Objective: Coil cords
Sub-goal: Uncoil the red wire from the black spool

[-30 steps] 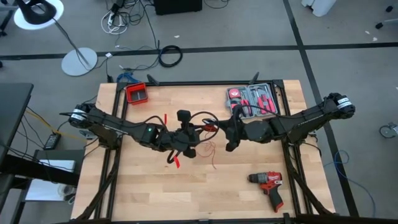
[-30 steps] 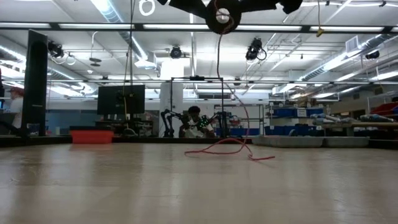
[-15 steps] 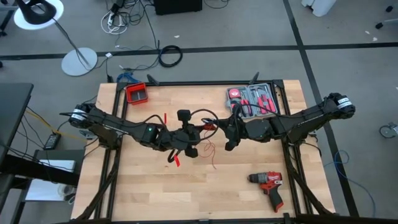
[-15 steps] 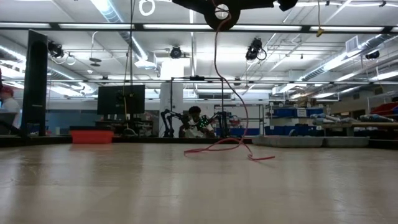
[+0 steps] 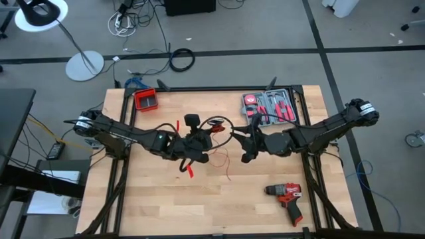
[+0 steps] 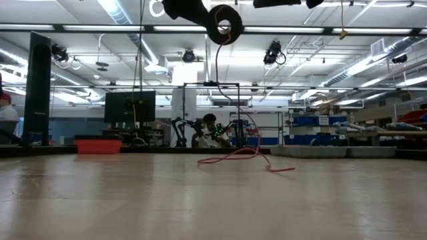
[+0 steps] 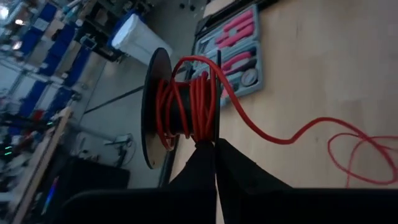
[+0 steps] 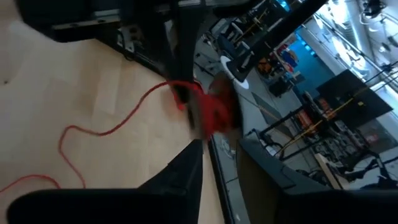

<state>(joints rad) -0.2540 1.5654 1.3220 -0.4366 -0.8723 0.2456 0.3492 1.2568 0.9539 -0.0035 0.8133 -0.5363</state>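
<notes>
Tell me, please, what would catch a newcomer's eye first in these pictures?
Most striking are the two dark arms meeting over the middle of the table, where the left end effector is shut on a black spool wound with red cord. From it the cord hangs down to loose loops on the wood. Next comes the red drill at the table's near right, then the grey tool case at the far right.

overhead, table-level, two wrist close-ups
</notes>
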